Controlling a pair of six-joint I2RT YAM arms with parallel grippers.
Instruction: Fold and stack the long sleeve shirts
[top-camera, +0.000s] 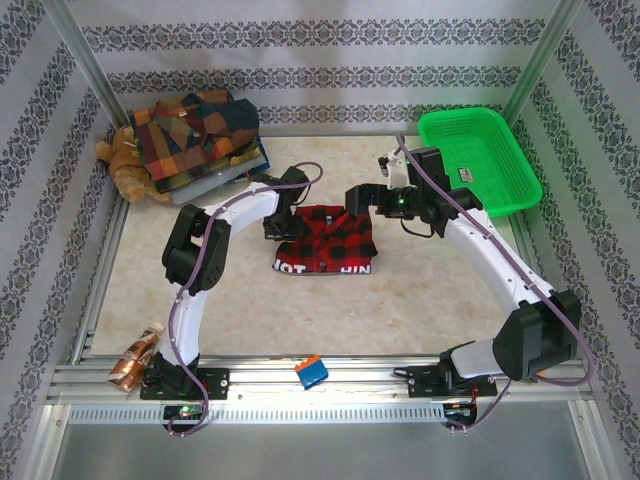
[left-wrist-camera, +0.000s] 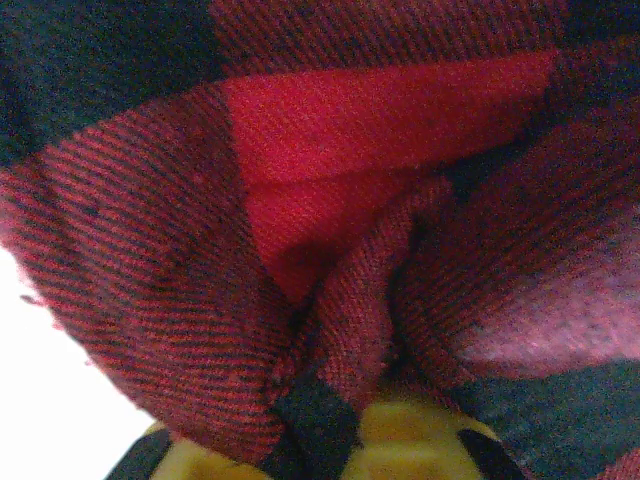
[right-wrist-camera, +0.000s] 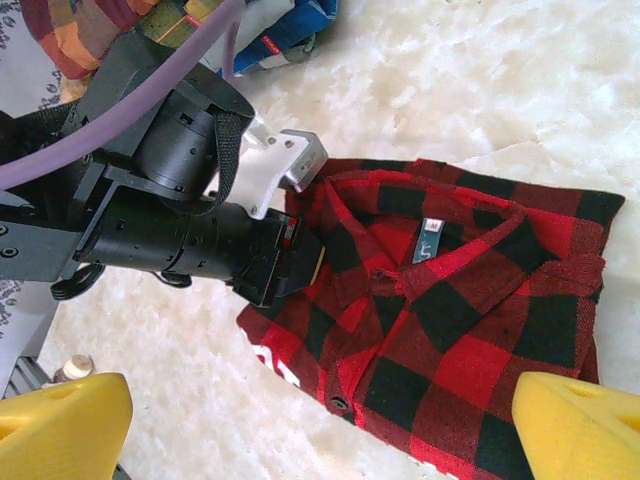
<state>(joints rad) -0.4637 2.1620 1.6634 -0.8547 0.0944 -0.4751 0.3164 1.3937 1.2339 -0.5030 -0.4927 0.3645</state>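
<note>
Tabletop (top-camera: 400, 300) — one red shirt (top-camera: 335, 240)

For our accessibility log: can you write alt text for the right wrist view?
A folded red-and-black check shirt lies on the pale table, one edge pinched by the left gripper. The right gripper hangs open above it.

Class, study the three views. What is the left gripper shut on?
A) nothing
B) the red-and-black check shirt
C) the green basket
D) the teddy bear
B: the left gripper sits at the edge of the red-and-black check shirt, and its wrist view shows that cloth bunched between its yellow fingers.
</note>
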